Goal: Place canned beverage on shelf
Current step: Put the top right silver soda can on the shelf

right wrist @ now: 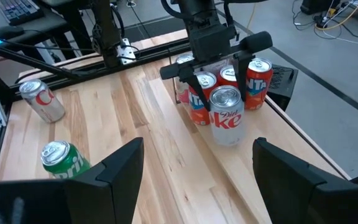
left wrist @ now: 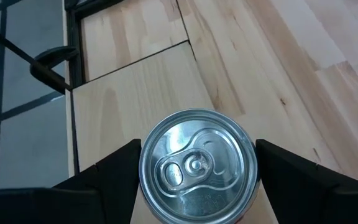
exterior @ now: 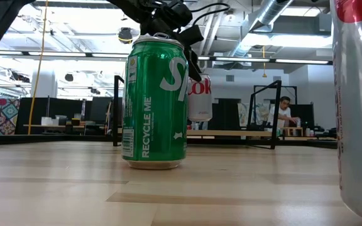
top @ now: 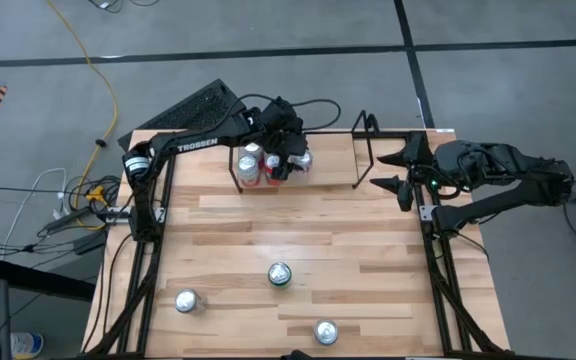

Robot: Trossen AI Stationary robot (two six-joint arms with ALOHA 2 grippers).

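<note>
The shelf [top: 363, 150], black wire with a light wood floor [left wrist: 135, 93], stands at the table's far edge. A silver can and orange cans [top: 248, 165] stand at its left end. My left gripper [top: 298, 152] is over the shelf, pointing down, shut on a silver Diet Coke can [right wrist: 227, 115]. The can's top shows at the lower middle of the left wrist view [left wrist: 197, 165]. In the low view the can [exterior: 200, 97] shows behind a green Sprite can. My right gripper [top: 400, 168] is open and empty at the table's right edge, beside the shelf's right end. My left gripper pinches the Diet Coke can between its two fingers [left wrist: 114, 177], one on each opposite side of the wall near the top rim [left wrist: 143, 155]. The fingers come from above, pointing down. The can is upright, its bottom [exterior: 200, 119] at or just above the shelf floor.
A green Sprite can [top: 280, 274] stands mid-table. Two silver cans [top: 187, 301] [top: 325, 332] stand near the near edge. The orange cans [right wrist: 260, 81] crowd the shelf behind the held can. The shelf floor to the right [top: 333, 160] is bare. A person [exterior: 285, 110] sits far behind the table.
</note>
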